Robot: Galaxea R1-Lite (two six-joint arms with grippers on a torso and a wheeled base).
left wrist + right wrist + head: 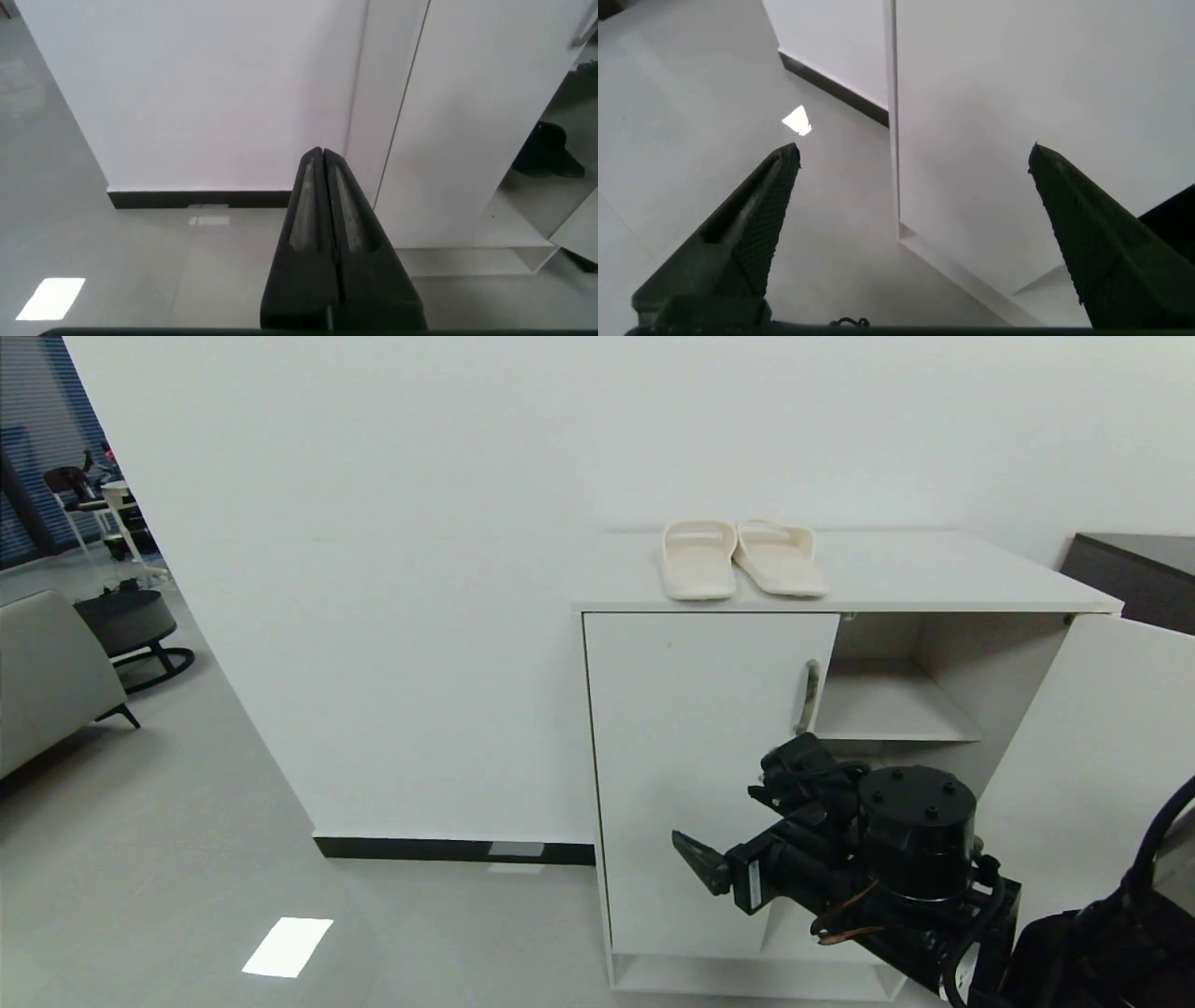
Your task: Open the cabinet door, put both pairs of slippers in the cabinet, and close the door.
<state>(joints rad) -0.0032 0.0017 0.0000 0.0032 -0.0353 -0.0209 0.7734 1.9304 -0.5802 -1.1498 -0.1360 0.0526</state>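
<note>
Starting nearest the robot, the left hand [322, 159] was held low over the grey floor [140, 252]. Its two fingers were pressed together with nothing between them. It pointed toward the black skirting [196, 198] at the foot of the wall, just beside the cabinet.

The right arm [896, 859] stood at 4 o'clock in the head view, in front of the cabinet's lower half. The right hand [913, 154] had its fingers spread wide apart and held nothing. Between them ran the vertical edge of a white panel [1018, 112], with floor beyond it. A bright light patch [288, 947] lay on the floor at 8 o'clock.

The cabinet [934, 574] stood against the wall.
- The left door [709, 756] was shut, with its handle [808, 695] at its 3 o'clock edge.
- The right door [1092, 756] stood swung open at 3 o'clock, exposing an inner shelf [887, 709].
- In the left wrist view, a dark shape [553, 154] showed low in the opening. What it was could not be told.

The cream slippers [698, 565], one pair, lay close side by side on the cabinet top, at 12 to 1 o'clock. They were above the shut left door, with their strap ends toward the wall.

Farther off, a sofa [47, 672] stood at 9 o'clock and a round dark table [126, 625] at 10 o'clock.
</note>
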